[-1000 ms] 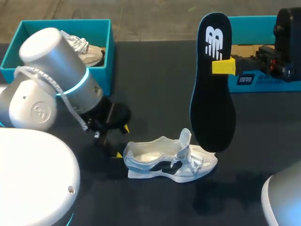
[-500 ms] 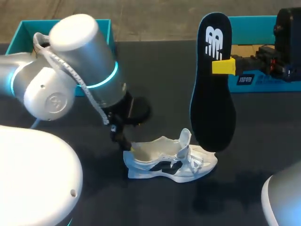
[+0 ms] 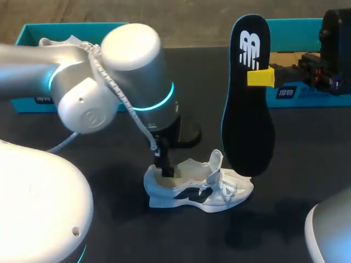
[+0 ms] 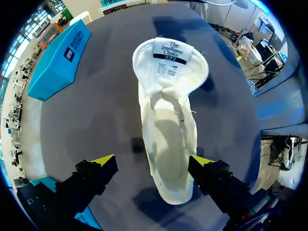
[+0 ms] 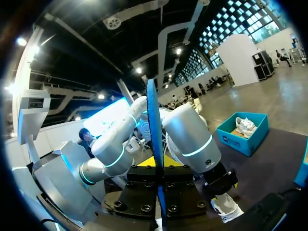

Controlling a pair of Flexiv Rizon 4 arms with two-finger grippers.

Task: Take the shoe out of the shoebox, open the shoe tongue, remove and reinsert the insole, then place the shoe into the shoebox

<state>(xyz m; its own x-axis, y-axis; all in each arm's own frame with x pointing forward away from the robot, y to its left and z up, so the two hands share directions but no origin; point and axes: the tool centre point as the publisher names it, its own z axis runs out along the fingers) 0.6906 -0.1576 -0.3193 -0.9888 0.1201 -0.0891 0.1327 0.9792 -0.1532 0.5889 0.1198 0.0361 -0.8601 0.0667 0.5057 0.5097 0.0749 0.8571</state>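
Left pincer (image 4: pixel 153 162) is spread wide over the heel end of the white shoe (image 4: pixel 168 144), gripping nothing. The shoe sits upright on the dark desk (image 3: pixel 307 142), tongue (image 4: pixel 171 62) folded forward, interior exposed. Right pincer (image 3: pixel 262 77) is clamped on the black insole (image 3: pixel 248 120), held on end with its lower end in the air well above the shoe. Teal shoebox (image 5: pixel 238 143) at the desk's far left holds another shoe (image 5: pixel 244 126).

The left arm (image 3: pixel 131 76) comes in from the left edge to mid-frame in the head view. The left gripper (image 4: pixel 153 161) points straight down, fingers spread wide. At upper right, the right gripper (image 3: pixel 259 77) pinches the insole (image 3: pixel 248 126), holding it upright.
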